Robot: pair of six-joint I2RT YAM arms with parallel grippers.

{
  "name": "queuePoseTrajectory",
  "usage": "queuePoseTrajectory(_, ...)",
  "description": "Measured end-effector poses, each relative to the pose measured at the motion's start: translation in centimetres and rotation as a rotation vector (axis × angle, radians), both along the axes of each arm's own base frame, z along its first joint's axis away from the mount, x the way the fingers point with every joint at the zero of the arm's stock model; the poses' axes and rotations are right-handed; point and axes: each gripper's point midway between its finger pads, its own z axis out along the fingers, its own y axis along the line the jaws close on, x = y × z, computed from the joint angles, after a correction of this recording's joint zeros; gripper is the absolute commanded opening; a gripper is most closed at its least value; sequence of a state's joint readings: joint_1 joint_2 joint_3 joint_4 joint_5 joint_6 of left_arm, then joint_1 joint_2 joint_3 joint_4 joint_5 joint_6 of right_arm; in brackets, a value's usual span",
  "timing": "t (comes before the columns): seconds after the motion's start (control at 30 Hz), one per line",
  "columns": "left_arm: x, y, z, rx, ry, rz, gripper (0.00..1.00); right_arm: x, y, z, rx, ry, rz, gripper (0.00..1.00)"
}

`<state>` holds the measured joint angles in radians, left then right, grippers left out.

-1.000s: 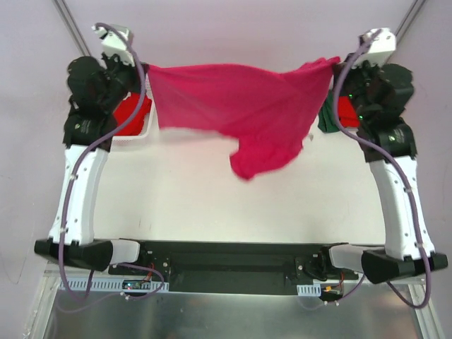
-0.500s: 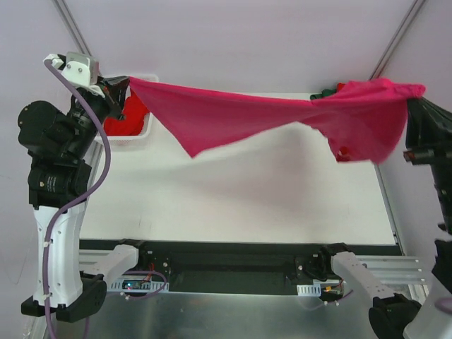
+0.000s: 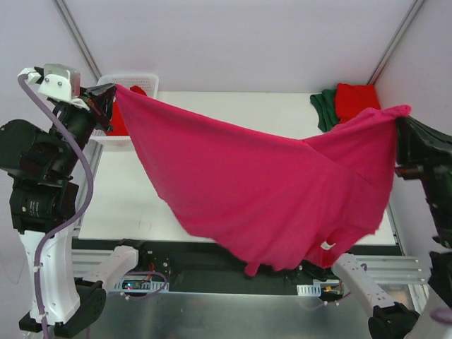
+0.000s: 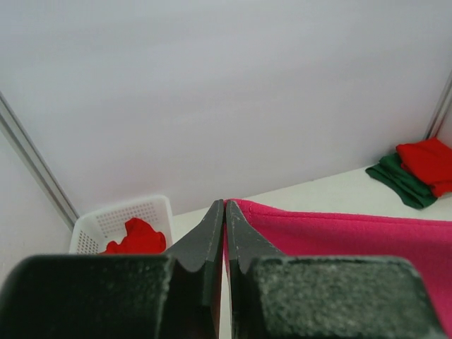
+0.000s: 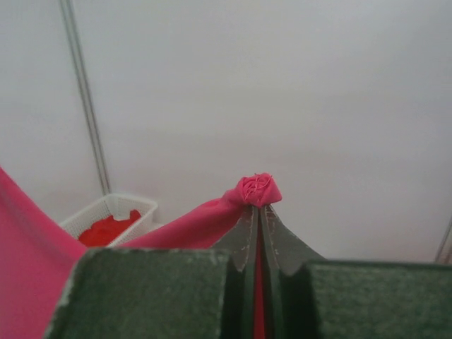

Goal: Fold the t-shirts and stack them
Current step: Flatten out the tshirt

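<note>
Underneath, white table (image 3: pixel 233 113), lilac walls (image 3: pixel 247 42)

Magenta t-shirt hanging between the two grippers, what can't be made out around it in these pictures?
- Top view: the magenta t-shirt covers the table's near half; anything lying there is hidden.
- Top view: the red t-shirt in the white basket is mostly behind the left gripper and the hanging cloth.
- Right wrist view: the right gripper pinches a bunched tip; which part of the shirt is unclear.

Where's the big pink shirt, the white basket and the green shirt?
pink shirt (image 3: pixel 261 205), top view, middle of the hanging cloth.
white basket (image 3: pixel 134 77), top view, far rim.
green shirt (image 3: pixel 323 109), top view, left of the folded red cloth.
</note>
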<state>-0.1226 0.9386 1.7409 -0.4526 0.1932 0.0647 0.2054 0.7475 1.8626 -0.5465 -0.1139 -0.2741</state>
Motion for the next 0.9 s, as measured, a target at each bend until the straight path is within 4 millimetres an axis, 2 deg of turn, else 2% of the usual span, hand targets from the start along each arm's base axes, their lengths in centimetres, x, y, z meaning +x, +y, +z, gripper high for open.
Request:
queuePoseTrajectory(0.07,1.0,0.2,-0.3,0.003,0.005,0.018,0.00,3.4,0.3,-2.2,-0.004,0.068,-0.022,0.01)
queuePoseTrajectory(0.13,3.7,-0.1,-2.0,0.008,0.042,0.021,0.00,8.4,0.8,-5.5,-0.017,0.171,-0.048,0.01)
queuePoseTrajectory(0.17,5.7,-0.3,-3.5,0.012,0.079,0.022,0.00,10.7,1.1,-7.1,-0.024,0.221,-0.061,0.01)
queuePoseTrajectory(0.27,13.2,-1.2,-10.0,0.030,0.236,0.022,0.00,20.5,2.3,-14.3,-0.053,0.419,-0.103,0.01)
queuePoseTrajectory(0.3,16.0,-1.6,-12.7,0.038,0.293,0.024,0.00,23.8,2.7,-17.2,-0.062,0.489,-0.112,0.01)
queuePoseTrajectory(0.33,19.8,-1.8,-16.9,0.051,0.380,0.037,0.00,27.6,3.0,-20.9,-0.069,0.575,-0.125,0.01)
queuePoseTrajectory(0.37,22.1,-2.0,-19.8,0.061,0.436,0.047,0.00,30.0,3.2,-24.0,-0.076,0.644,-0.133,0.01)
queuePoseTrajectory(0.4,24.8,-2.0,-24.1,0.076,0.517,0.062,0.00,32.6,3.1,-27.8,-0.082,0.725,-0.146,0.01)
queuePoseTrajectory(0.43,27.3,-2.0,-29.3,0.099,0.614,0.080,0.00,34.8,3.1,-31.4,-0.088,0.797,-0.156,0.01)
queuePoseTrajectory(0.53,31.0,-1.7,-41.3,0.158,0.822,0.116,0.00,39.3,3.2,-40.9,-0.105,0.988,-0.171,0.01)
queuePoseTrajectory(0.6,32.2,-1.4,-47.6,0.190,0.925,0.137,0.00,40.9,3.4,-45.2,-0.108,1.074,-0.170,0.01)
queuePoseTrajectory(0.63,32.5,-1.3,-49.8,0.201,0.963,0.144,0.00,41.7,3.6,-46.8,-0.108,1.102,-0.168,0.01)
queuePoseTrajectory(0.7,33.0,-0.9,-52.2,0.218,1.000,0.163,0.00,42.5,3.9,-48.3,-0.107,1.126,-0.163,0.01)
queuePoseTrajectory(0.77,34.2,-0.8,-51.1,0.223,0.965,0.174,0.00,43.3,4.1,-48.3,-0.100,1.122,-0.156,0.01)
queuePoseTrajectory(0.9,37.0,-0.6,-47.1,0.226,0.850,0.198,0.00,44.6,4.3,-46.2,-0.087,1.069,-0.153,0.01)
